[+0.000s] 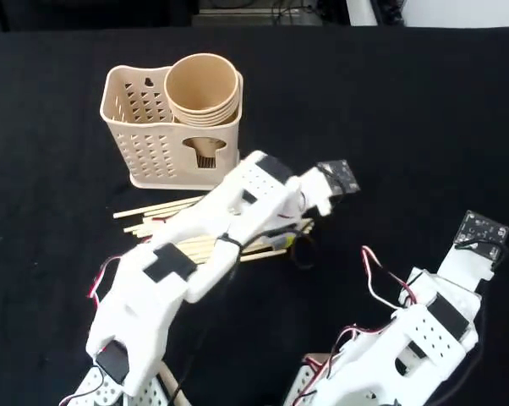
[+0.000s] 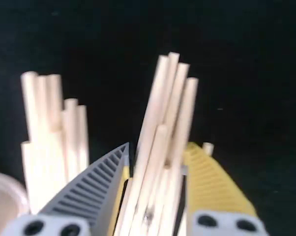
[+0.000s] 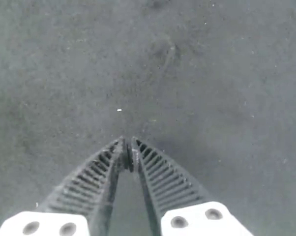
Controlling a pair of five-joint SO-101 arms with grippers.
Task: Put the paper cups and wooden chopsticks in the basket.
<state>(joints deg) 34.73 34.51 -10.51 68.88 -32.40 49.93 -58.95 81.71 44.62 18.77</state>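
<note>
While L gripper is clamped on a bunch of wooden chopsticks, other sticks lie just beside it on table, approx. mid | R gripper: fingers together, over table toward near right corner | paper cups: stacked in basket, toward far edge, left of mid.

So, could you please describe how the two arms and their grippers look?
The left arm and right arm are white blocky shells with black patches and loose red, white and black wires. The left gripper has one grey and one yellow ribbed finger; the right gripper has two grey ones.
</note>
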